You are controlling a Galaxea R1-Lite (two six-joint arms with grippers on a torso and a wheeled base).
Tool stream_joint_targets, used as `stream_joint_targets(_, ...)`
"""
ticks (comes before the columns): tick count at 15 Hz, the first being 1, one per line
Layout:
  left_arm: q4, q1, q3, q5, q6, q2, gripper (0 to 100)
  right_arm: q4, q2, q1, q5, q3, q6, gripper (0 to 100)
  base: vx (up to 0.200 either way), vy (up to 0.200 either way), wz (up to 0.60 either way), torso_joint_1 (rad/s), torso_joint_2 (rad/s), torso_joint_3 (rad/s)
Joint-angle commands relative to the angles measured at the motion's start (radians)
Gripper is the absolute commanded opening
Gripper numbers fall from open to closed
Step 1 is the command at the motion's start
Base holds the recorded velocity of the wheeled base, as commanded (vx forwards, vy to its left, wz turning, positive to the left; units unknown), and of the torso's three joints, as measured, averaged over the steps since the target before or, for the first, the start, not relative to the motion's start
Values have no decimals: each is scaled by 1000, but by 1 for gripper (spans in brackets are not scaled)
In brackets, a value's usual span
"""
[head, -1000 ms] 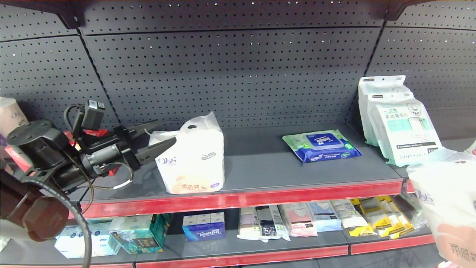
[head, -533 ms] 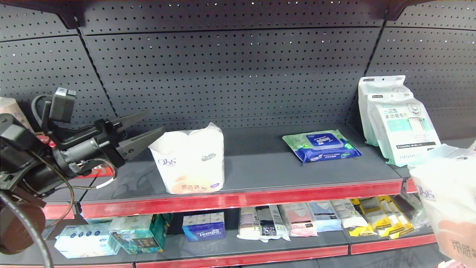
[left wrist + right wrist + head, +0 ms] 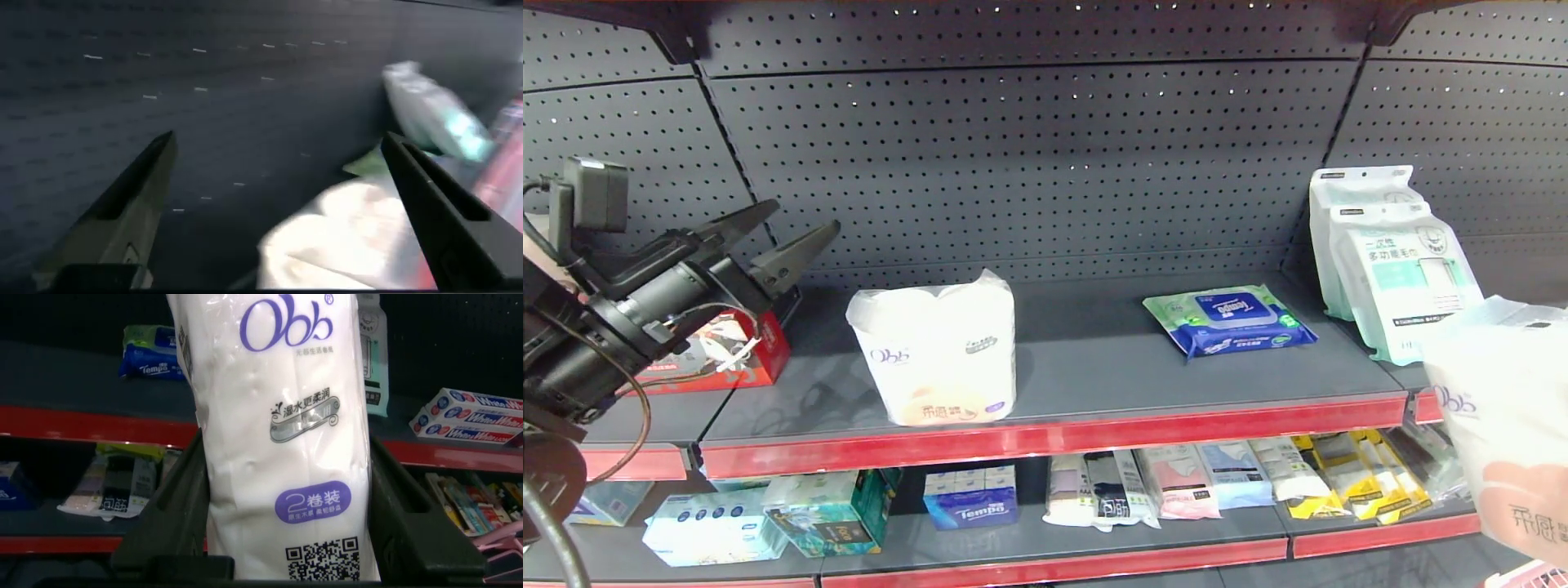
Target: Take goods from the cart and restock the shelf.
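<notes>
"Shelf [image 3: 1094, 359] and stock: where does it all sit?"

"Your shelf has a grey deck with a red front edge and a pegboard [image 3: 1029, 163] back. The biggest item in your head view is the held pack [image 3: 1511, 425] of white rolls. It is at the far right, in front of the shelf and not on it."

"What has it?"

"Your right gripper [image 3: 286, 482] is clamped on it. A finger presses each side, and the pack stands upright between them."

"And on the deck?"

"A shelf pack [image 3: 939, 351] of the same kind stands upright near the front edge, left of middle. Towel bags [image 3: 1401, 269] stand at the right end, one behind another. Blue wipes [image 3: 1229, 318] lie flat between the shelf pack and the bags, apart from both. A red box [image 3: 727, 347] sits on the neighbouring deck to the left."

"My left arm?"

"Your left gripper [image 3: 805, 219] hangs in the air above the red box. Its fingers are spread wide with nothing between them, and it is clear of the shelf pack, tips toward the pegboard."
</notes>
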Motion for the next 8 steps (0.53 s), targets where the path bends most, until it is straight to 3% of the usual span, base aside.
stream_joint_targets(1, 17, 5, 2, 111, 25, -5, 100, 0, 27, 1, 0, -18, 9, 0, 0, 0, 0, 0, 0, 0)
stream_joint_targets(2, 20, 3, 2, 139, 27, -6, 100, 0, 30, 1, 0, -21, 14, 0, 0, 0, 0, 0, 0, 0)
stream_joint_targets(3, 66, 6, 14, 199, 69, -42, 100, 0, 47, 1, 0, -38, 22, 0, 0, 0, 0, 0, 0, 0)
stream_joint_targets(4, 138, 6, 29, 261, 94, -89, 100, 2, 53, -1, -3, -53, 22, 0, 0, 0, 0, 0, 0, 0)
stream_joint_targets(5, 224, 3, 35, 317, 97, -147, 100, 0, 70, -1, -2, -64, 22, 0, 0, 0, 0, 0, 0, 0)
stream_joint_targets(8, 479, 2, 49, 330, 100, -335, 100, 0, 141, 1, -2, -119, 20, 0, 0, 0, 0, 0, 0, 0)
